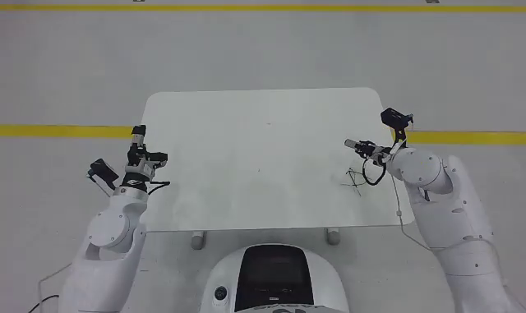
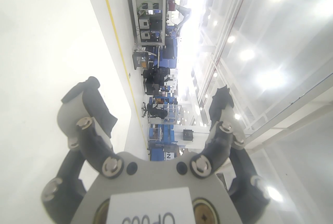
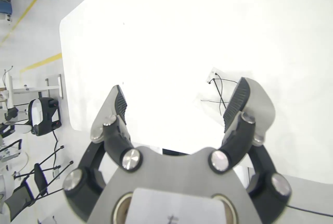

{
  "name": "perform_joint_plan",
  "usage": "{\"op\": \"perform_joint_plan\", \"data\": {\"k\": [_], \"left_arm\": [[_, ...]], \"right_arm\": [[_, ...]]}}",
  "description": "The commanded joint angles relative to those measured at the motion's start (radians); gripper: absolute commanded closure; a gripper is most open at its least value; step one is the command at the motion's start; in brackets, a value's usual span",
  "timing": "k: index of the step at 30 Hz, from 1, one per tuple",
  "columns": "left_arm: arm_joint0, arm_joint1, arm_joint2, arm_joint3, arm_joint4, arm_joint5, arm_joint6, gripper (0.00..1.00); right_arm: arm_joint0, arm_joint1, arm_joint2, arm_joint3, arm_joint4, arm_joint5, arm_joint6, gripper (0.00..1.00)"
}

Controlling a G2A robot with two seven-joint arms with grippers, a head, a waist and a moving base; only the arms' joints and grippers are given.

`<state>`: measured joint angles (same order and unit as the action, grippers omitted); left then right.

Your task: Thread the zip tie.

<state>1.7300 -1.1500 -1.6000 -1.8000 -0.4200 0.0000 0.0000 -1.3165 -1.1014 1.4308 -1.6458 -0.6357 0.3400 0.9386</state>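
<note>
zip tie: thin black strands, crossed, flat on table, near one finger of right pincer, below it
handling: probably light, springy, slippery; hard to lift flat, so pinch mid-strap or by the head
right pincer: wide open, empty, angled down over table
left pincer: wide open, empty, well apart from tie

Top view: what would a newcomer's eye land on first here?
The thin black zip ties lying crossed on the white table, near its right edge, stand out first. The right gripper hangs open close by; the left gripper is open at the opposite edge.
</note>
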Motion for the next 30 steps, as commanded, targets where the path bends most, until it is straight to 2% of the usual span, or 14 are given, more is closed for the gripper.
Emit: {"op": "perform_joint_plan", "data": {"k": [1, 5, 8, 13, 16, 19, 23, 30], "left_arm": [[0.0, 0.0, 0.0, 0.0, 0.0, 0.0, 0.0, 0.0], [0.0, 0.0, 0.0, 0.0, 0.0, 0.0, 0.0, 0.0], [0.0, 0.0, 0.0, 0.0, 0.0, 0.0, 0.0, 0.0], [0.0, 0.0, 0.0, 0.0, 0.0, 0.0, 0.0, 0.0], [0.0, 0.0, 0.0, 0.0, 0.0, 0.0, 0.0, 0.0], [0.0, 0.0, 0.0, 0.0, 0.0, 0.0, 0.0, 0.0], [0.0, 0.0, 0.0, 0.0, 0.0, 0.0, 0.0, 0.0], [0.0, 0.0, 0.0, 0.0, 0.0, 0.0, 0.0, 0.0]], "right_arm": [[0.0, 0.0, 0.0, 0.0, 0.0, 0.0, 0.0, 0.0], [-0.004, 0.002, -0.009, -0.005, -0.038, -0.021, -0.007, 0.0], [0.01, 0.005, -0.027, -0.011, -0.095, 0.0, 0.038, 0.0], [0.091, 0.007, -0.099, 0.011, -0.223, 0.0, 0.216, 0.0], [0.153, 0.003, -0.16, 0.05, -0.276, -0.009, 0.318, 0.0], [0.195, -0.004, -0.204, 0.099, -0.294, 0.0, 0.373, 0.0], [0.224, -0.013, -0.232, 0.149, -0.3, 0.0, 0.424, 0.0], [0.233, -0.015, -0.241, 0.16, -0.33, 0.0, 0.435, 0.0]]}}
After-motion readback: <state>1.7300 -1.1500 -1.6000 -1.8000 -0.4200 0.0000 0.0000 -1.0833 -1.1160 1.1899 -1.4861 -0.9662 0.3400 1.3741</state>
